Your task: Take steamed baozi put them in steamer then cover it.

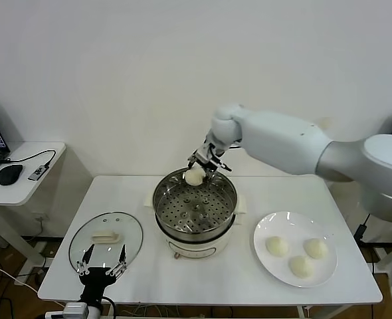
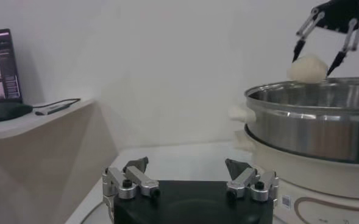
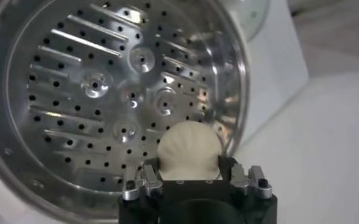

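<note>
My right gripper (image 1: 196,174) hangs over the far rim of the steel steamer (image 1: 229,194), shut on one cream-white baozi (image 1: 194,177). In the right wrist view that baozi (image 3: 189,150) sits between the fingers above the perforated tray (image 3: 94,85), close to the pot's wall. The left wrist view shows the same baozi (image 2: 308,68) held above the steamer's rim (image 2: 307,91). Three more baozi (image 1: 276,246), (image 1: 315,248), (image 1: 301,266) lie on the white plate (image 1: 269,226) at the right. My left gripper (image 1: 101,260) stands open at the table's front left, over the glass lid (image 1: 105,240).
The steamer's white electric base (image 1: 195,247) stands mid-table. A side table (image 1: 20,174) at the left carries a mouse (image 1: 10,174), a cable and a laptop. A white wall runs behind the table.
</note>
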You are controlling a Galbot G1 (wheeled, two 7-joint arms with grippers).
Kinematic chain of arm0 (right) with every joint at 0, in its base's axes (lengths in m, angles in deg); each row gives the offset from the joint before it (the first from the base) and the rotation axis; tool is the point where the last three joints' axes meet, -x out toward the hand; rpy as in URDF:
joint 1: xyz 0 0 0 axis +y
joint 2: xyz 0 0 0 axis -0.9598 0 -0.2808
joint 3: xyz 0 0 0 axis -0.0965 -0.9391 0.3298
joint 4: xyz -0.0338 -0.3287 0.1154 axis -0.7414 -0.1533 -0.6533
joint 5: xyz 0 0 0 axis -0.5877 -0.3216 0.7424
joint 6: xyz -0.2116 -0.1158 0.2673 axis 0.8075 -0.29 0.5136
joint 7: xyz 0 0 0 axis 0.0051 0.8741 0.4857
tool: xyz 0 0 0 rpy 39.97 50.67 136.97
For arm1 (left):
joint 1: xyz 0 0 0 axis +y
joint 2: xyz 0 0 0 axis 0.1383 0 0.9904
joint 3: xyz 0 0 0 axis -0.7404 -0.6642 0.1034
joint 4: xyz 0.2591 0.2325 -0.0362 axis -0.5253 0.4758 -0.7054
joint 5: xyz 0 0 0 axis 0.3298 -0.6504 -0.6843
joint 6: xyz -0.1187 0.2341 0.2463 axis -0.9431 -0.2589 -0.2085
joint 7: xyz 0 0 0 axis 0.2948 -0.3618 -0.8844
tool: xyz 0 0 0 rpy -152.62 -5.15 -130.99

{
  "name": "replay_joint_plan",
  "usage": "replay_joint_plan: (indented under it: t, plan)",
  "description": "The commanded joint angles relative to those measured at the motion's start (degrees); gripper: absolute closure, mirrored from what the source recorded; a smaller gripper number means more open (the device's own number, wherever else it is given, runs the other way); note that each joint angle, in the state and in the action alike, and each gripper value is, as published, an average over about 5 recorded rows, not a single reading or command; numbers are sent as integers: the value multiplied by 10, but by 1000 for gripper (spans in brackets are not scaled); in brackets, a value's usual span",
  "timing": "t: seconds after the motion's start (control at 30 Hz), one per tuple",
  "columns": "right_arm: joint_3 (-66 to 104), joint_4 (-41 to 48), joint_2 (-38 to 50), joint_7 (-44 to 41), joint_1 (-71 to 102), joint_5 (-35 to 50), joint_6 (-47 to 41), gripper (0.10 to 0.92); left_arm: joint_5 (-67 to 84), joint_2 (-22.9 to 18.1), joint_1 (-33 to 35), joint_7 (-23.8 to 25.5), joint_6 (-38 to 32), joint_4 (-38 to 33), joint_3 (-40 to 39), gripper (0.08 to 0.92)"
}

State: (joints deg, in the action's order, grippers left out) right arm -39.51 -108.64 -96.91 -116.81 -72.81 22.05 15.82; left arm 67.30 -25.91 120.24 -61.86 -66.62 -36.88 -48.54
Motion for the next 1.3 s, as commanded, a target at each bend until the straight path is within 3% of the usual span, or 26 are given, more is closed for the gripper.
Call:
replay_joint_plan:
  t: [0.03, 0.5, 0.73, 0.87, 0.97, 1.07, 1.17, 1.3]
  plan:
    - [-15, 32, -36, 15, 17, -89, 81, 423, 1, 0, 0, 0, 0, 0, 0, 177]
    - [-7, 47, -36, 41, 49, -168, 126, 412, -1, -1, 0, 0, -1, 2, -1, 177]
    - [6, 59, -37, 69, 57, -199, 145, 261, -2, -1, -1, -1, 0, 1, -1, 177]
    - [2, 38, -21, 58, 30, -139, 129, 208, -2, -1, -1, -1, 1, -3, 0, 177]
    - [-16, -25, 13, 10, -24, -11, 32, 203, -2, 0, 0, -1, 3, -7, 2, 177]
    - [-36, -114, 69, -38, -77, 110, -136, 203, -2, 3, 1, -1, 4, -11, 4, 177]
    - [-47, -189, 135, -57, -113, 164, -266, 202, -2, 4, 0, 0, 6, -14, 4, 177]
    - [-61, -278, 232, -52, -142, 199, -367, 203, -3, 6, -2, 0, 10, -19, 2, 177]
